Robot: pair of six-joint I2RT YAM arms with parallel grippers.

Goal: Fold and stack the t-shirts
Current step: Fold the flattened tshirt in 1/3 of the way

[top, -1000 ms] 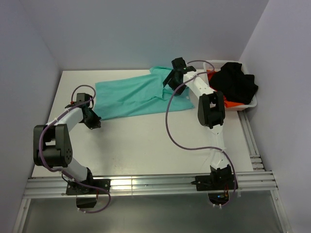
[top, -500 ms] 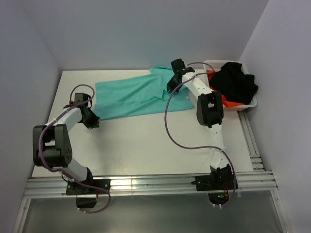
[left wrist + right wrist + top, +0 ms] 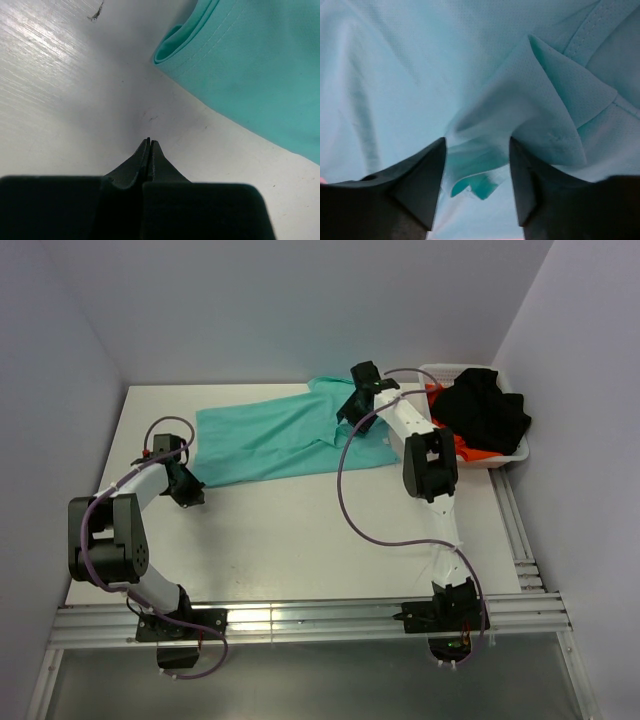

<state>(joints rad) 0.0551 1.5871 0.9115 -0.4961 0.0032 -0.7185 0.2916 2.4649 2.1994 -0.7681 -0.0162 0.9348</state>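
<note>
Early going, with one fold made and no stack begun
Lying nearly flat toward 12 o'clock on the table [image 3: 300,530]: the teal t-shirt [image 3: 275,440], hem end at 9 o'clock, collar end at 2 o'clock. Heaped in the white basket [image 3: 500,458] at 2 o'clock: the black t-shirt [image 3: 485,415], over the orange-red t-shirt [image 3: 475,453]. Down on bare tabletop with the left gripper [image 3: 150,142], tips pressed together on nothing, just beside the hem corner. Over the collar end with the right gripper [image 3: 477,142], jaws spread, a rumpled ridge of teal cloth between them, seemingly not pinched. Left to do, by the look of it: finish folding the teal one, then fetch, fold and stack the other two
</note>
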